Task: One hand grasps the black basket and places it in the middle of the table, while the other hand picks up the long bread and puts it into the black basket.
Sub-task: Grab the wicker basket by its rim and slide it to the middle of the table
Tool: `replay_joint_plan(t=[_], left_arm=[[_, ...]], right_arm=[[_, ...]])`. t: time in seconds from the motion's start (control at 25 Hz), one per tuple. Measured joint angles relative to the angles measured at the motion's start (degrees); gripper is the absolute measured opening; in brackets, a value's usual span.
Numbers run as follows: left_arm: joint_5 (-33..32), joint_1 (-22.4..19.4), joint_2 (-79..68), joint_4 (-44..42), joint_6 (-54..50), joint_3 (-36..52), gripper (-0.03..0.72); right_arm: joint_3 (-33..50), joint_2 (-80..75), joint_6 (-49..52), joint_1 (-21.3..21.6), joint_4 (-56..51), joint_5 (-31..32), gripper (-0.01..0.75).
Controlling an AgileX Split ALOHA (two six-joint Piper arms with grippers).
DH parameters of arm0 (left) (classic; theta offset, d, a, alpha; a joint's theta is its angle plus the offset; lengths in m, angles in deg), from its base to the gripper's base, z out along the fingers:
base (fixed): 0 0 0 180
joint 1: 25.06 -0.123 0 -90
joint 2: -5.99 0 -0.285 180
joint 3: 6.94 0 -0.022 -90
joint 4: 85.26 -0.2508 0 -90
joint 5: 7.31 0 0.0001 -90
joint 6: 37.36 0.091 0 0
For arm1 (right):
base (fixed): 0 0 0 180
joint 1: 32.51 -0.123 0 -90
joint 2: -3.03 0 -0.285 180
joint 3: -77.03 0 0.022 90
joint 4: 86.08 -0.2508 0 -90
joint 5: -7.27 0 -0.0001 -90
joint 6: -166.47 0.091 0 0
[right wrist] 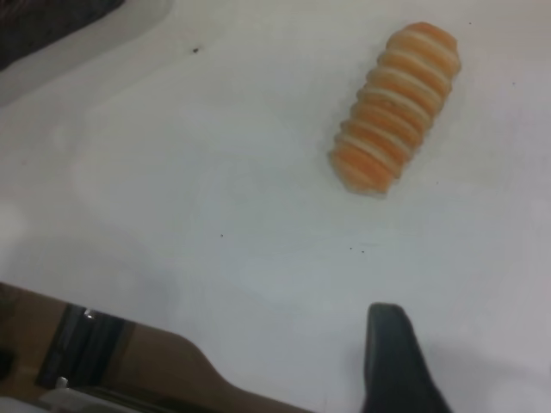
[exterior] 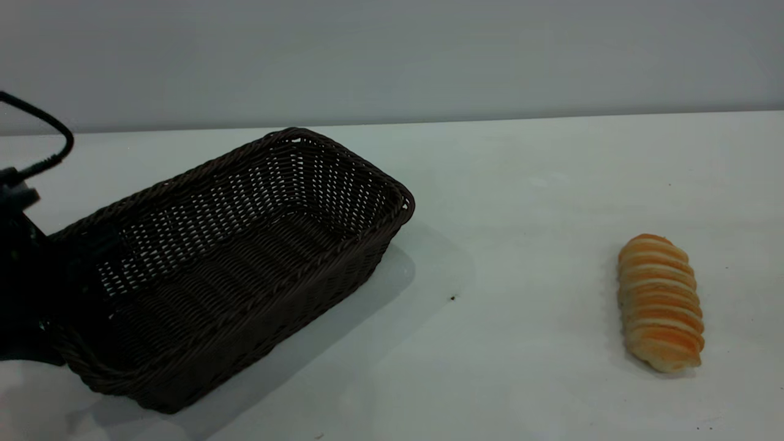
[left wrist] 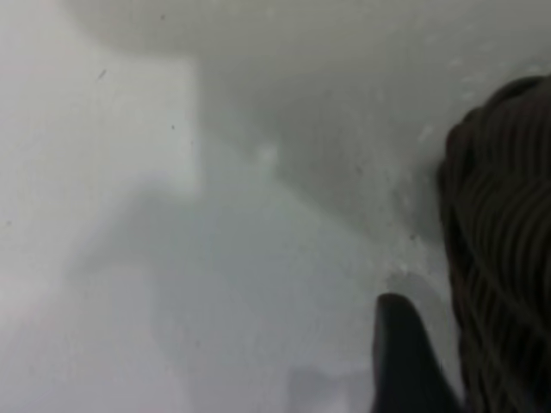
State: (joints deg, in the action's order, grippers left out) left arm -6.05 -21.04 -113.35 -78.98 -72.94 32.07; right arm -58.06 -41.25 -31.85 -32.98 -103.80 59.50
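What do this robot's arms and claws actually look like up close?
Little shows. The left arm is a bulky matte black mass with a thin black cable looping above it. Its left claw shows one flat, tapered dark finger with a rounded tip. The right claw shows a similar black tapered finger. No markings are visible.

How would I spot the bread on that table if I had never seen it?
Start at the broad white table. The large dark woven wicker basket fills its left side, and the bread lies alone far to the right. It is a small oblong golden-orange loaf with pale cream crosswise ridges, the only brightly coloured thing there.
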Motion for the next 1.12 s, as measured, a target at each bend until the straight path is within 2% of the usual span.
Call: replay_joint_plan(t=[0.04,0.12,0.16,0.36,0.6,0.84,1.12], left_arm=[[0.27,0.0,0.0,0.06,-0.18,0.0,0.341],[1.17,0.0,0.0,1.28,-2.09,-0.02,0.169],[1.71,-0.05,0.0,1.59,-2.8,-0.16,0.133],[0.58,0.42,1.29,-0.09,-2.82,-0.22,0.138],[-3.47,2.53,6.05,-7.7,0.04,-1.8,0.138],[-13.06,6.1,6.27,-13.06,5.8,-10.65,0.138],[-21.94,9.61,1.41,-11.52,16.62,-22.0,0.138]], right_arm=[[0.0,0.0,0.0,0.0,0.0,0.0,0.414],[0.0,0.0,0.0,0.0,0.0,0.0,0.414],[0.0,0.0,-0.05,0.0,0.0,0.0,0.414],[0.0,0.0,-0.11,0.09,0.0,0.0,0.414],[0.0,0.0,-0.17,0.16,0.0,0.0,0.414],[0.0,0.0,-0.17,0.16,0.0,0.06,0.414],[0.0,0.0,-0.17,0.16,0.0,0.57,0.414]])
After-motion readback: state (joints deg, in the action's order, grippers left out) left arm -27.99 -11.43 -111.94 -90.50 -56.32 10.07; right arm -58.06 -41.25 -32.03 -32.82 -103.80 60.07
